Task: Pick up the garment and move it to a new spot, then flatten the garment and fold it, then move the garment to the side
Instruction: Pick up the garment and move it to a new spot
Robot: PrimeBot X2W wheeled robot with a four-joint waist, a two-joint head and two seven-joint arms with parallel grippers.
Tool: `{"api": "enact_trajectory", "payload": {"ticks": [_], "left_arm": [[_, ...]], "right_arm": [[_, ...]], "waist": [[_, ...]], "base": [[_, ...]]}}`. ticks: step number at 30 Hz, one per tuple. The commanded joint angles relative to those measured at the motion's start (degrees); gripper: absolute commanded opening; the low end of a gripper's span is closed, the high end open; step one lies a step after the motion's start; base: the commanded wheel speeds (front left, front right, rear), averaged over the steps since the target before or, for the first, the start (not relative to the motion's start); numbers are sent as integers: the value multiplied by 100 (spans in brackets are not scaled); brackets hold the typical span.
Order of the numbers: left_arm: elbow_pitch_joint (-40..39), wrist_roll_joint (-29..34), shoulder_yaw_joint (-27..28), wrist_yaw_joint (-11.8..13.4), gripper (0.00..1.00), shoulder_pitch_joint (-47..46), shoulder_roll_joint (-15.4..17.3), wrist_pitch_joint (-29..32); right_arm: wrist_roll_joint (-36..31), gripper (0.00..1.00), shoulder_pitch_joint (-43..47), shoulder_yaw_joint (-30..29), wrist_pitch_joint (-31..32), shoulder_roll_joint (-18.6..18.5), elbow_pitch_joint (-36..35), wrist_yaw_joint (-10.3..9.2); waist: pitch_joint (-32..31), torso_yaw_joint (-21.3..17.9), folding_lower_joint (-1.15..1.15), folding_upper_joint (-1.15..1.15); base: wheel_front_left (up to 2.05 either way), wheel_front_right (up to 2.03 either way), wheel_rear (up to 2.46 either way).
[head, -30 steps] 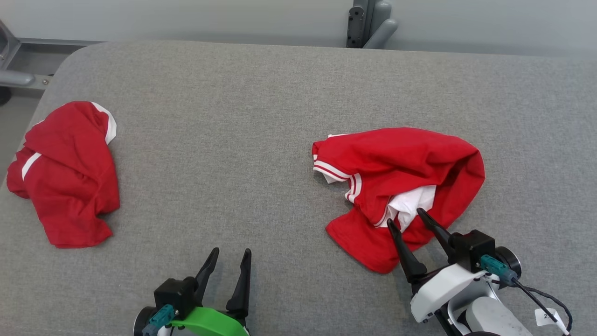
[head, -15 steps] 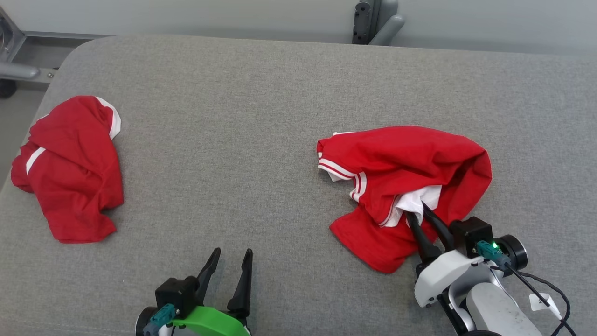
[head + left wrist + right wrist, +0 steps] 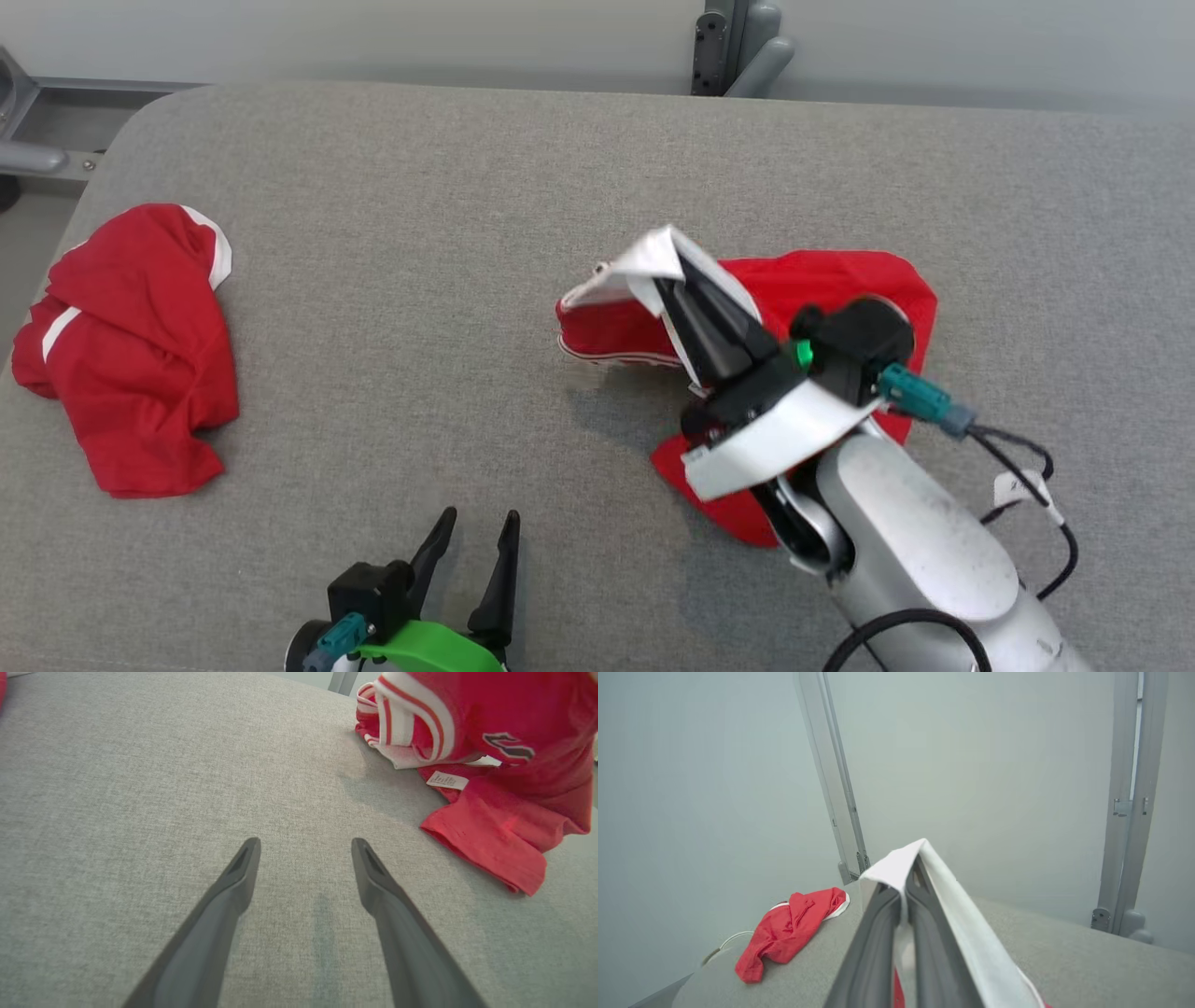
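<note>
Crumpled red garment point(image 3: 840, 280), white-striped trim, perhaps inside-out, its white edge pinched in right hand point(image 3: 680, 280), left hand point(image 3: 479, 515) spread

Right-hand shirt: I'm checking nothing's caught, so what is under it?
The shirt has its white edge raised in the right gripper; under that, grey table and shadow show. The rest lies crumpled, hiding what's beneath.

You have a lane of bare worktop point(image 3: 420, 280) between the other red garment point(image 3: 131, 345) at the left edge and the garment point(image 3: 840, 285) right of centre. Your left tool point(image 3: 480, 515) hangs, jaws apart, over bare surface near the front. The right tool point(image 3: 674, 271), pinching the garment's white fabric, and its forearm point(image 3: 915, 541) block the right front. Grey posts point(image 3: 738, 47) stand behind the far edge.
</note>
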Motion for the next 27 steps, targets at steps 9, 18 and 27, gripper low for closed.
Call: {"api": "enact_trajectory", "payload": {"ticks": [9, 18, 27], "left_arm": [[144, 11, -58, -30, 100, 124, 13, -4], [-30, -72, -23, -45, 100, 7, 13, -4], [-250, 14, -138, -92, 100, -377, 13, -4]], "right_arm": [[233, 0, -1216, -1591, -16, 55, -362, -5], [-406, 0, -81, -3562, -17, -449, 761, -5], [-663, 100, 798, -3843, -17, -391, 1220, -2]], "waist": [[-151, 52, 0, 0], [-124, -157, 0, 0], [-51, -534, 0, 0]], "base": [[0, 0, 0], [0, 0, 0], [0, 0, 0]]}}
